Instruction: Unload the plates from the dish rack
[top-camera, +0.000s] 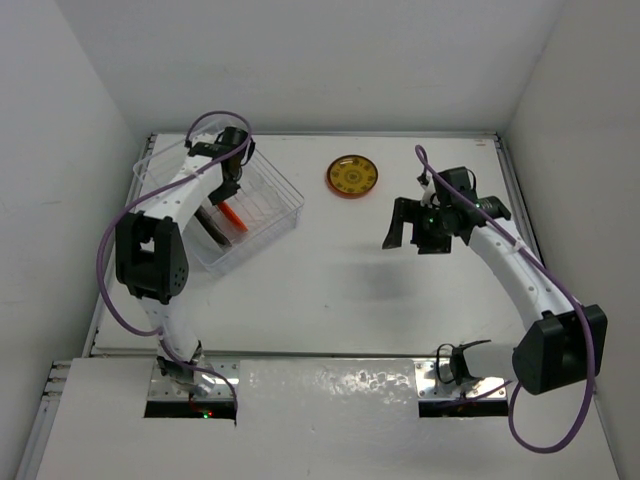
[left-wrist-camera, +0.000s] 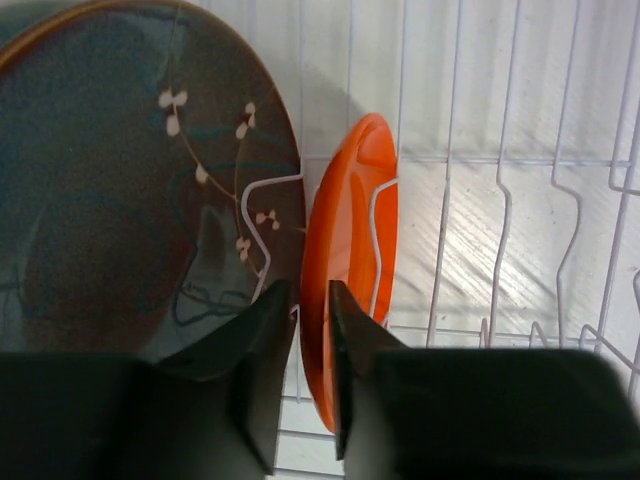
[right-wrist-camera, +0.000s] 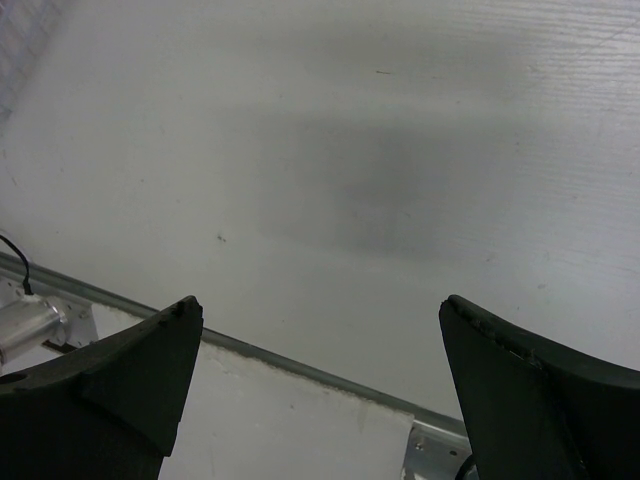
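The clear dish rack (top-camera: 262, 205) sits at the far left of the table. Inside it a bright orange plate (left-wrist-camera: 345, 240) stands on edge in the white wire slots, and my left gripper (left-wrist-camera: 312, 300) is shut on its rim, one finger on each face. From above, the left gripper (top-camera: 232, 188) reaches down into the rack over the orange plate (top-camera: 231, 214). A dark teal plate (left-wrist-camera: 120, 190) with white blossoms stands just left of it. The yellow plate (top-camera: 352, 176) with a brownish centre lies flat on the table. My right gripper (top-camera: 412, 232) hangs open over bare table, holding nothing. No red plate shows.
White wire dividers (left-wrist-camera: 500, 230) fill the rack to the right of the orange plate. The rack's clear wall (top-camera: 290, 190) rises beside the left arm. In the right wrist view, a metal rail (right-wrist-camera: 300, 360) runs along the table's near edge.
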